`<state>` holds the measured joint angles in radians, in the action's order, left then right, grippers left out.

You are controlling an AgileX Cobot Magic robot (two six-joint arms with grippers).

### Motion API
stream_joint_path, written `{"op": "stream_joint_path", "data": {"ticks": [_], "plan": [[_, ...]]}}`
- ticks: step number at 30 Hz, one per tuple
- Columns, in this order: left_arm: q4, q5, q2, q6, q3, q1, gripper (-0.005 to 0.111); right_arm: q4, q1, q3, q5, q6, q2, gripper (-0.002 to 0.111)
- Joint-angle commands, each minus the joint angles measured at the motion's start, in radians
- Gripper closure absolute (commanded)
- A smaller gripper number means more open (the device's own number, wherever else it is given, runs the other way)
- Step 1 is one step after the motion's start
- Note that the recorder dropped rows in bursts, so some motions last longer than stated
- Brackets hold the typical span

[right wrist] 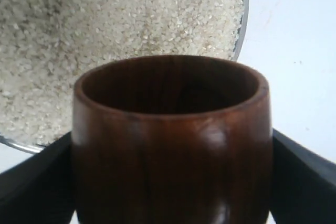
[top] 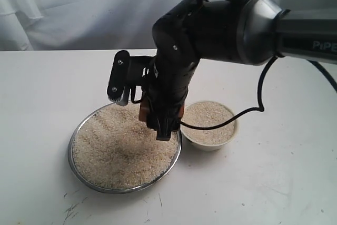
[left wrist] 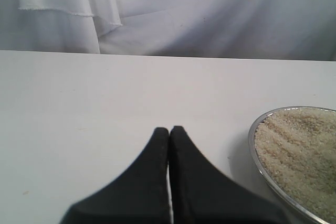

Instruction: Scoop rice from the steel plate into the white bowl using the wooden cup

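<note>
I have the wooden cup (right wrist: 170,140) clamped in the right hand (top: 160,122). One black finger (right wrist: 31,182) presses each side of its barrel, so the hand is spread only as far as the cup's width. In the right wrist view the cup's mouth faces the camera and its inside reads dark; I cannot see its bottom.

From the exterior view the cup hangs over the steel plate (top: 71,151), at the side nearest the white bowl (top: 210,145). Only a sliver of reddish wood shows between the fingers there. The lower finger tip sits above the grains, but I cannot tell whether the cup itself touches them.

The plate is heaped across with rice. The bowl stands just beside it on the bench (top: 274,183) and also holds a pale, grainy fill. The arm's wrist hides where plate and bowl meet, and a black cable (top: 221,125) loops across the bowl's top.

My left hand (left wrist: 169,145) is pressed closed on nothing, well above bare bench, near the plate's rim. White cloth (left wrist: 210,14) hangs behind.
</note>
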<state>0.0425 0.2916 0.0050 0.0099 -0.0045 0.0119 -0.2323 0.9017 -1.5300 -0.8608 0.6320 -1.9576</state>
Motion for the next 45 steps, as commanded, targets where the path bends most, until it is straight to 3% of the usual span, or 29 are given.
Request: {"op": "stream_joint_path", "data": {"ticks": [1,14,24,45], "plan": [[0.001,-0.006,-0.005,0.001,0.005,-0.002,0.107,-0.171,0.045,-0.004,-0.017,-0.011,0.002,0.108],[0.001,-0.006,-0.005,-0.001,0.005,-0.002,0.107,-0.379,0.058,-0.004,-0.032,0.083,-0.037,0.108],[0.001,-0.006,-0.005,-0.001,0.005,-0.002,0.107,-0.614,0.142,-0.004,-0.041,0.047,-0.132,0.108],[0.001,-0.006,-0.005,-0.001,0.005,-0.002,0.107,-0.827,0.153,-0.004,-0.068,0.017,-0.213,0.108]]}}
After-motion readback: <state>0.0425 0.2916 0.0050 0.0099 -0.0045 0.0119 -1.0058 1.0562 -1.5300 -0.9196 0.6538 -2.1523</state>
